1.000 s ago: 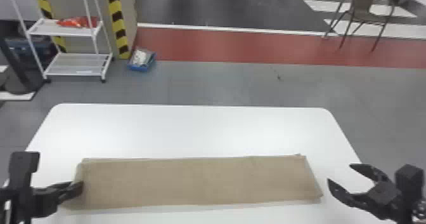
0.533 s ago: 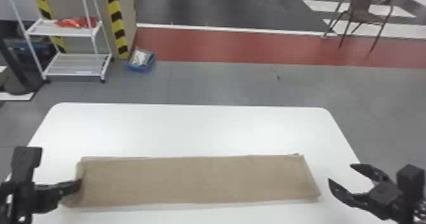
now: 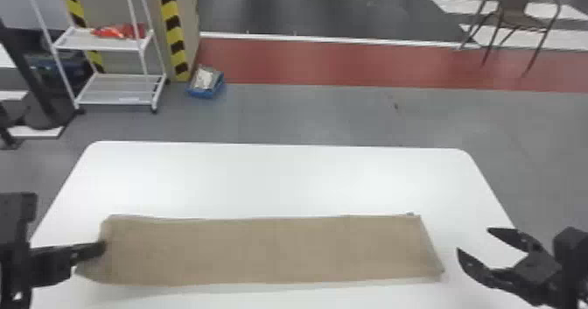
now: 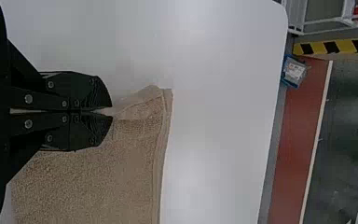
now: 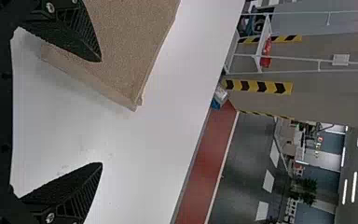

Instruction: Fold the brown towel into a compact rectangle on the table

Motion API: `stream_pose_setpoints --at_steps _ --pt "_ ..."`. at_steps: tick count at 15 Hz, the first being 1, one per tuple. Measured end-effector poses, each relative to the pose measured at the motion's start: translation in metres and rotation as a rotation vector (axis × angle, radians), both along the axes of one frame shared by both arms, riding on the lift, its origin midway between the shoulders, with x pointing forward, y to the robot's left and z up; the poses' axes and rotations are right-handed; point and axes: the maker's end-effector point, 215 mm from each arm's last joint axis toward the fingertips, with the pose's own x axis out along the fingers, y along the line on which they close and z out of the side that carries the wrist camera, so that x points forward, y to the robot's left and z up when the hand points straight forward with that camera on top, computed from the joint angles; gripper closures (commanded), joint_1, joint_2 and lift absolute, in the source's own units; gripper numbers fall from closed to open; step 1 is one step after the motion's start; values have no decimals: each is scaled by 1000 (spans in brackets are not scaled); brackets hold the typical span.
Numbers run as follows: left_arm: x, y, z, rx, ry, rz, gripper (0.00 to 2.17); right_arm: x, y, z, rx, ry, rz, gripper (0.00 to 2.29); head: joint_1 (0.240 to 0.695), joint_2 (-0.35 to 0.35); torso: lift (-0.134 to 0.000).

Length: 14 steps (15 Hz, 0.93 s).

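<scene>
**Brown towel: 1 end pinched, 1 end to go**

Head view: my towel (image 3: 271, 251) is lying flat on the near part of the white table (image 3: 284, 181), a long strip running left to right. My left gripper (image 3: 104, 247) is at its left end, and the cloth puckers a bit there. My right gripper (image 3: 472, 239) is off past the other end, 2 fingers spread, not touching anything. I figure the lengthwise folding is done and the next job is bringing an end in over the middle.

Left wrist view: those 2 fingers are together, looks like they're clamped on the towel's end edge. The cloth looks fuzzy, soft and floppy, so light, grippy, nothing to break. The catch is that layers could slip apart, so I'd want every layer in the pinch, near the corners.

Right wrist view: fingers wide apart, with the towel's other end under and beside 1 of them. The edge looks like stacked layers, decent to grab if needed.

Labels or writing: can't make out any on the towel.
</scene>
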Motion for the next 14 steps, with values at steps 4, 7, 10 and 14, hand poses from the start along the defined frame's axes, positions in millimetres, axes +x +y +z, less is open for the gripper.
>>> stream_pose_setpoints --at_steps 4,7,10,14 --pt "0 -3 17 -57 -18 16 1494 4 29 -10 16 13 34 97 695 -48 0" --pt "-2 -15 34 -111 -23 9 1494 15 67 -19 29 15 74 316 695 -13 0" --pt "-8 -28 53 -184 -19 7 1494 30 114 -25 57 15 133 1021 695 23 0" --pt "-13 -40 72 -237 -21 -3 1494 34 159 -38 81 43 200 1484 695 71 0"
